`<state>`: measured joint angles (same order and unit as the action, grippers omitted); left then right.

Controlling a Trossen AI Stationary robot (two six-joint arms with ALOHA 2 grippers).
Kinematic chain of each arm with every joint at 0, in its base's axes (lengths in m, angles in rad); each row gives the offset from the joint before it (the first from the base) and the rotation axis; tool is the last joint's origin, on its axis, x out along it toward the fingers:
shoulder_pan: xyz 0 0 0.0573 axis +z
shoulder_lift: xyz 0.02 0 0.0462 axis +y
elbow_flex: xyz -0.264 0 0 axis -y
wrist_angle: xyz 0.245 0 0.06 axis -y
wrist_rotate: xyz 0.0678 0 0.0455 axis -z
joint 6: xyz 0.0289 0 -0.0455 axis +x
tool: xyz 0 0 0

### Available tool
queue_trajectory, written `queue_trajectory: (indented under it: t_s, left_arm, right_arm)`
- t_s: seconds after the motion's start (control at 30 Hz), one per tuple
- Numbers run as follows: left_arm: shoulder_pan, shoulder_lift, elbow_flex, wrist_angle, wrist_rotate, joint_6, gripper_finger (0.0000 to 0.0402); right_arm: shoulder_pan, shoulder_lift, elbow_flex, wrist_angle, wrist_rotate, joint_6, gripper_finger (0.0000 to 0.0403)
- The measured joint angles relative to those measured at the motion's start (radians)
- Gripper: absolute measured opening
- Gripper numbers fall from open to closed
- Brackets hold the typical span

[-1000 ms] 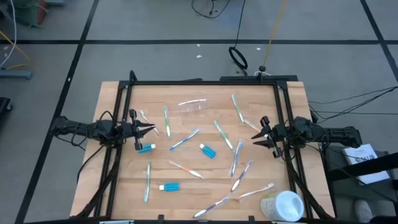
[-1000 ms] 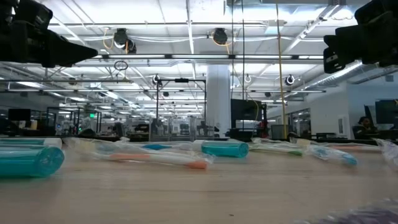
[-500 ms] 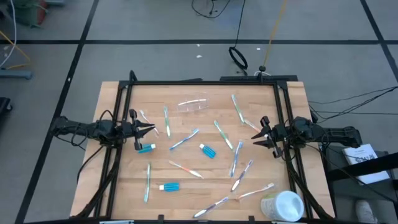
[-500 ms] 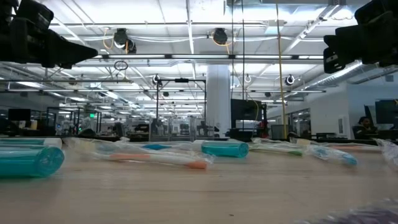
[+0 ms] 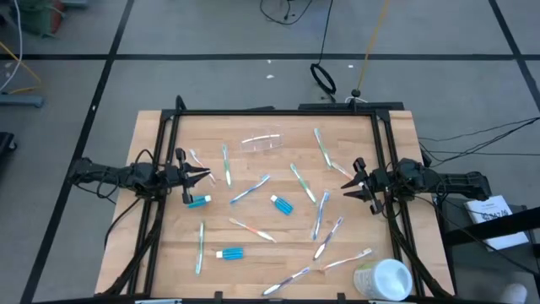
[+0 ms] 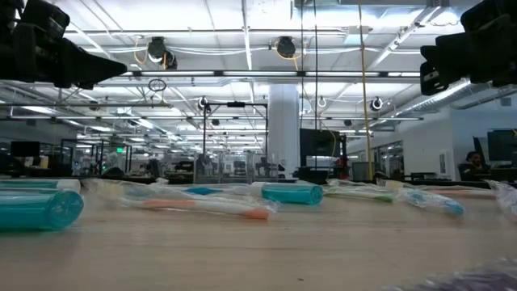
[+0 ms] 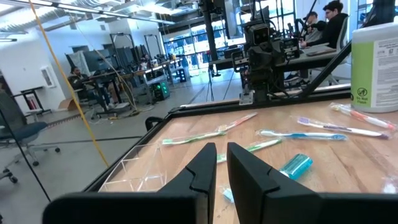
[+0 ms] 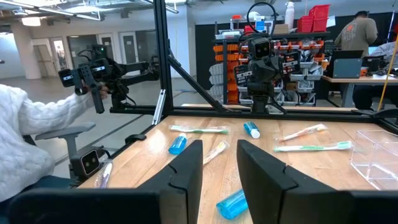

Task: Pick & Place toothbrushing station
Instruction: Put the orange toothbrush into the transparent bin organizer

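Wooden tabletop [image 5: 169, 253] is seen from above strewn with toothbrushes [image 5: 250, 190], tubes [image 5: 282, 205] and a clear box near the far edge, evidently laid out for picking. Left gripper [image 5: 205, 175] and right gripper [image 5: 344, 190] are parked at opposite sides, likely to keep clear. In the wrist views both are shown slightly parted and empty.

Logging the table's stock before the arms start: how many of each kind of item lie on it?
Toothbrushes: 12, as best I can tell
Toothpaste tubes: 3
Clear box: 1
White container: 1
Total: 17
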<state>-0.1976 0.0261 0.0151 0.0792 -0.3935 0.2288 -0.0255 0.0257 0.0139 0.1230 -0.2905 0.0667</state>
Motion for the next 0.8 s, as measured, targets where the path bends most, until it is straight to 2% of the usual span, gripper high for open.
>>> queue_trajectory:
  t_s: [0.2,0.47,0.63,0.73,0.8]
  left_arm:
    - [0.0,0.0,0.0,0.0,0.001,-0.018,0.0044]
    - [0.0,0.0,0.0,0.007,0.001,-0.25,0.0044]
    - [0.001,0.0,0.0,0.043,0.001,-0.27,0.0044]
    - [0.022,0.001,0.0,0.103,-0.003,-0.232,0.0049]
    - [0.048,0.018,0.005,0.142,-0.032,-0.235,0.0063]
  right_arm:
    - [0.0,0.0,0.0,0.0,0.0,0.0,0.0091]
    - [0.0,0.0,0.0,0.003,0.0,0.004,0.0091]
    - [0.0,0.0,0.0,0.048,0.006,-0.008,0.0091]
    - [0.0,0.0,0.0,0.089,0.067,-0.042,0.0091]
    - [0.0,0.0,0.0,0.138,0.174,-0.123,0.0091]
